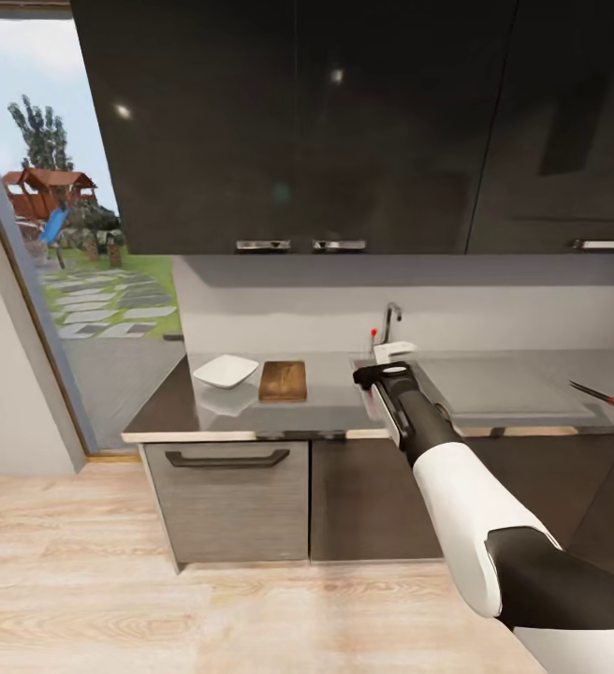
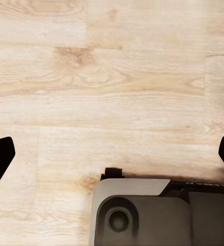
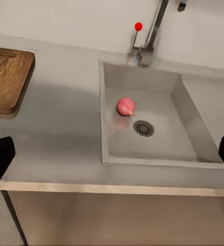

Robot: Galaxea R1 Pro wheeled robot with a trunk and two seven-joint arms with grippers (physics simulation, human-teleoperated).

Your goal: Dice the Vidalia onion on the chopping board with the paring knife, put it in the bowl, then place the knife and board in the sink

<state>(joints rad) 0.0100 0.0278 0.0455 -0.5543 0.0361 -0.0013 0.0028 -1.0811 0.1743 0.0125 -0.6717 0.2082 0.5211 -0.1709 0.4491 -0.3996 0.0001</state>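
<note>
Task barely begun: the small round pinkish Vidalia onion (image 3: 125, 106) lies in the pale grey sink (image 3: 188, 118), beside the drain.
Right gripper (image 3: 112, 154) hovers spread-fingered, empty, at the countertop's front edge; dark wooden chopping board (image 1: 283, 380) and white bowl (image 1: 226, 371) wait near its left end.

Glossy black wall cabinets (image 1: 344, 122), pale wood floor (image 1: 82, 580), glass door (image 1: 73, 271) onto garden playground (image 1: 50, 201)

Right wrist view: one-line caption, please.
Open right gripper hovers above the sink, where the Vidalia onion lies beside the drain.
</note>
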